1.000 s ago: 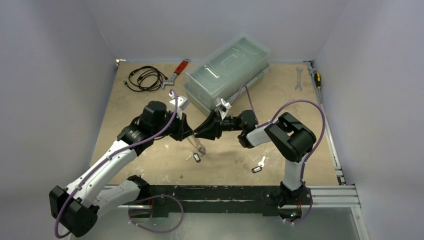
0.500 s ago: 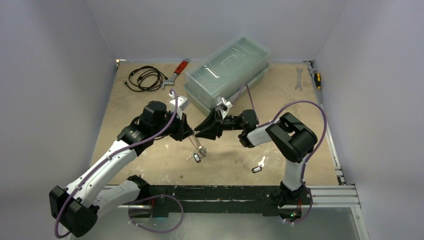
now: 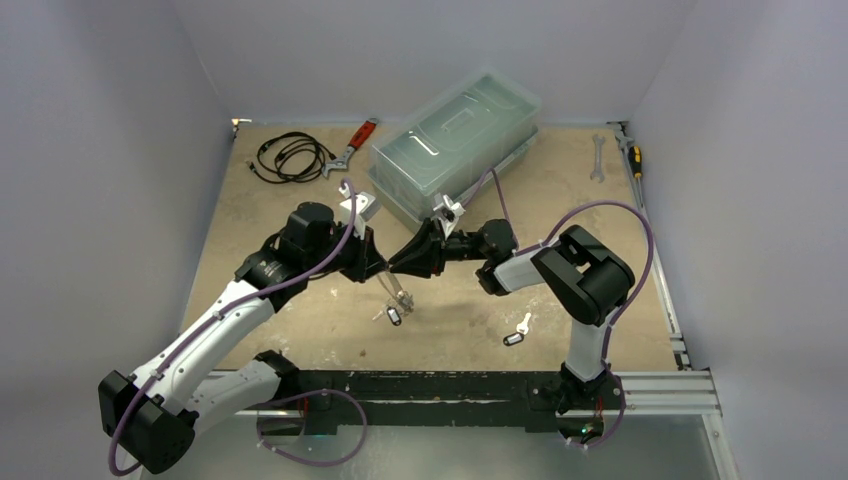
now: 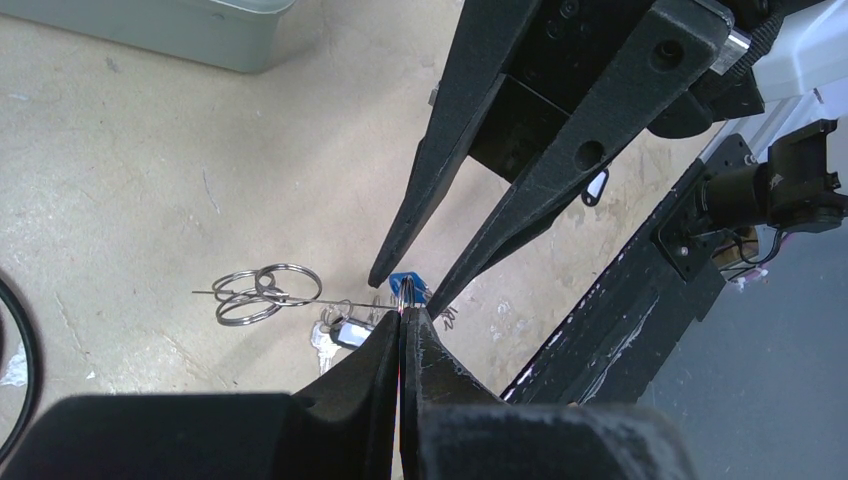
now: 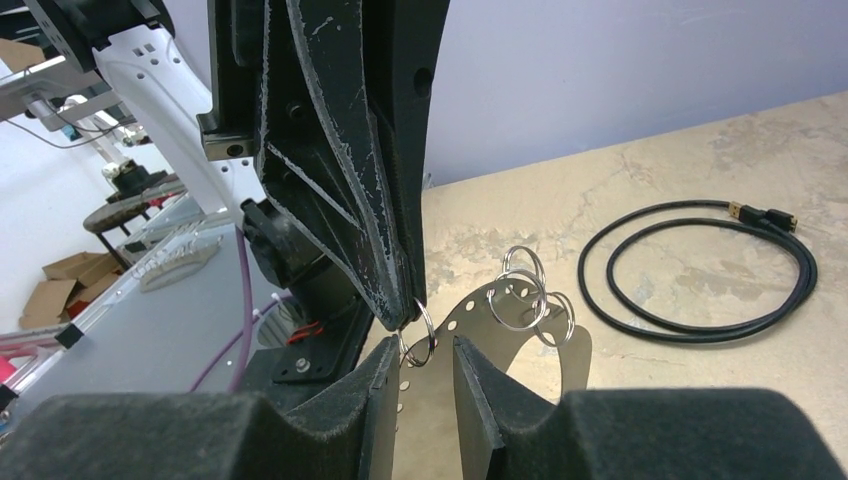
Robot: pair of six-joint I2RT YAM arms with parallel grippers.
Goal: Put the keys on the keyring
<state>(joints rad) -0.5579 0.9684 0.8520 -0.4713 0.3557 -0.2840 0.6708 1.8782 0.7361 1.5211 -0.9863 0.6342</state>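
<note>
Two keys show near the keyring: a black-tagged key just at 6 o'clock, a loose key at 4 o'clock on bare table. Clamped tight on the keyring's edge is the left gripper; the right gripper stands narrowly parted around a small metal ring.

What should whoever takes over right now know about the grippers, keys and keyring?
Left gripper: shut on the keyring, held above the table.
Right gripper: open, tips either side of a small metal ring at the left tips; contact unclear.
Keys: a black-tagged key hangs below the keyring; a loose key lies on the table, front right.
Done: one key seems threaded.
Left: settle the small ring, then fetch the loose key.
</note>
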